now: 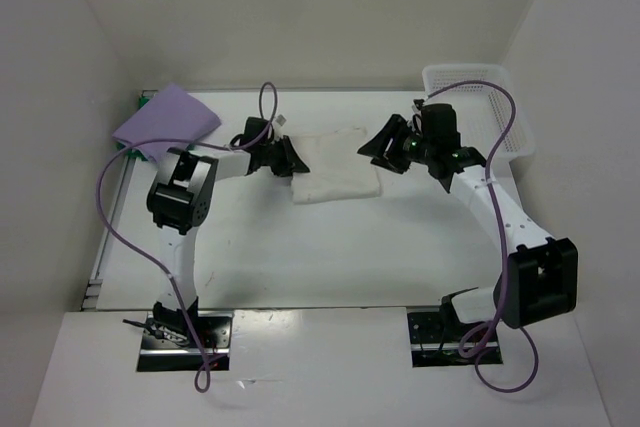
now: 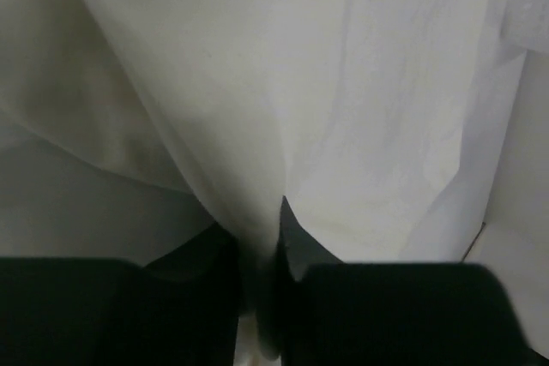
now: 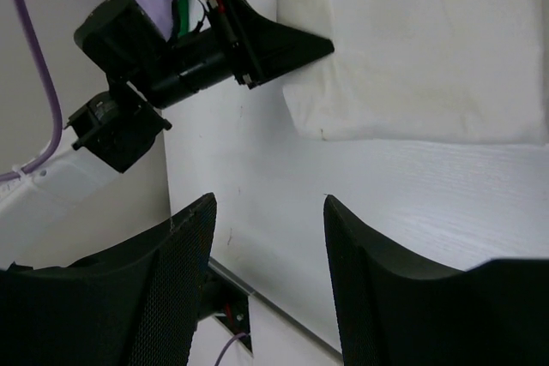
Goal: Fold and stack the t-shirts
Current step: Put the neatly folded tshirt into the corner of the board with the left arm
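The cream-white t-shirt [image 1: 335,162] lies folded in a rectangle at the middle of the table. My left gripper [image 1: 290,159] is at its left edge, and the left wrist view shows the jaws shut on a pinch of cream cloth [image 2: 343,83], which fills that view. My right gripper [image 1: 385,147] hovers open by the shirt's right edge; its fingers [image 3: 184,246] hold nothing, with bare table between them. The lavender-purple t-shirt [image 1: 165,119] lies folded at the far left, with a sliver of the green t-shirt [image 1: 143,101] showing under it.
A white lattice basket [image 1: 480,107] stands at the back right, just behind the right arm. White walls close in the table at the back and both sides. Purple cables loop off both arms.
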Controlling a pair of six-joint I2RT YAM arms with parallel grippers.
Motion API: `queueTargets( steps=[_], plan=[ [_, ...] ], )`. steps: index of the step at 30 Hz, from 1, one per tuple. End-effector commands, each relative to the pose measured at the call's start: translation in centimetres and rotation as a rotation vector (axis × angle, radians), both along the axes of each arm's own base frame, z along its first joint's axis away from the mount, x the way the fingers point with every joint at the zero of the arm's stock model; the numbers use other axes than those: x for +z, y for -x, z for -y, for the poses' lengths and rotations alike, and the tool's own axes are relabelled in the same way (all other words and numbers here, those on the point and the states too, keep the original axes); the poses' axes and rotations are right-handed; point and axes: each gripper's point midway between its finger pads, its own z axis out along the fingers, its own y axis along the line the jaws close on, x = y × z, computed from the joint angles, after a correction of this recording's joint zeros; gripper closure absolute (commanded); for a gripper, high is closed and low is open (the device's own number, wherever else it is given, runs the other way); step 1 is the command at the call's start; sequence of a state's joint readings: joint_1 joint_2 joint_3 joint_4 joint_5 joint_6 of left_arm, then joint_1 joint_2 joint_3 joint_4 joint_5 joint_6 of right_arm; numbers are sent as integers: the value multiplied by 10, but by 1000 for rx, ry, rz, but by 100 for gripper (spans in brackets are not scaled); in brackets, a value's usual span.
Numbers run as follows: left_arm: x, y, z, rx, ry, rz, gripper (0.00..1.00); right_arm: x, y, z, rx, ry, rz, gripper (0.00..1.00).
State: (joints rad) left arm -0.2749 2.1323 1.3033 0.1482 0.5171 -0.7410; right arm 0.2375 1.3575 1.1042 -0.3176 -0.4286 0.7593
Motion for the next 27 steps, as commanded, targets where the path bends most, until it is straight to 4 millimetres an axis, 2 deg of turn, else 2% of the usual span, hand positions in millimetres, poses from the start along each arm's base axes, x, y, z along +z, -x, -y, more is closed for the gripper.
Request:
queueTargets(
  steps=[1,2,3,4,5,7,8,9,10,11,14,15,17,18,19,20,21,22,23,24,25,27],
  plan=[
    [35,-19,31,-20,47,64,80,6,10,5,-18,-14,8,41],
    [48,-27,33,-21,55,89,87,7,12,5,-18,-15,11,41],
    [82,-43,37,-14,69,153,90,2,15,5,-10,-17,-2,41],
    [104,-51,39,-7,75,188,93,5,16,5,-10,-19,7,41],
    [121,-58,40,-18,72,227,94,-1,18,5,-10,-16,-7,41],
    [154,-72,29,-8,58,266,96,-2,20,8,-12,-20,-11,41],
    [195,-91,17,10,64,359,96,-6,23,7,-4,-22,-22,41],
    [207,-94,7,19,67,356,96,-10,24,7,-4,-20,-31,41],
    [221,-101,-4,35,62,386,96,-10,24,8,1,-14,-25,41],
    [239,-111,-32,78,64,417,97,-16,27,8,1,-9,-44,41],
    [277,-122,-84,159,61,484,97,-15,30,6,30,-11,-37,41],
    [286,-128,-123,217,52,500,97,-15,31,5,38,-16,-38,41],
    [278,-124,-169,287,4,492,97,-18,31,4,51,-12,-43,41],
    [276,-125,-216,362,-22,504,97,-20,32,4,51,-10,-52,41],
    [279,-118,-239,405,-33,516,97,-19,33,3,64,-9,-47,41],
    [248,-109,-259,437,-37,449,97,-19,33,3,64,-9,-47,41],
    [236,-105,-283,490,-67,433,97,-20,33,3,69,-3,-41,41],
    [230,-96,-320,561,-118,435,97,-26,35,2,76,-5,-62,41],
    [217,-88,-336,608,-138,402,97,-25,37,1,87,-12,-63,41],
    [198,-77,-347,646,-153,382,90,-29,36,1,92,-5,-67,41],
    [188,-69,-367,712,-187,364,80,-28,37,0,100,-11,-68,41],
    [172,-59,-381,767,-235,353,54,-28,38,-1,113,-10,-62,41]
  ],
)
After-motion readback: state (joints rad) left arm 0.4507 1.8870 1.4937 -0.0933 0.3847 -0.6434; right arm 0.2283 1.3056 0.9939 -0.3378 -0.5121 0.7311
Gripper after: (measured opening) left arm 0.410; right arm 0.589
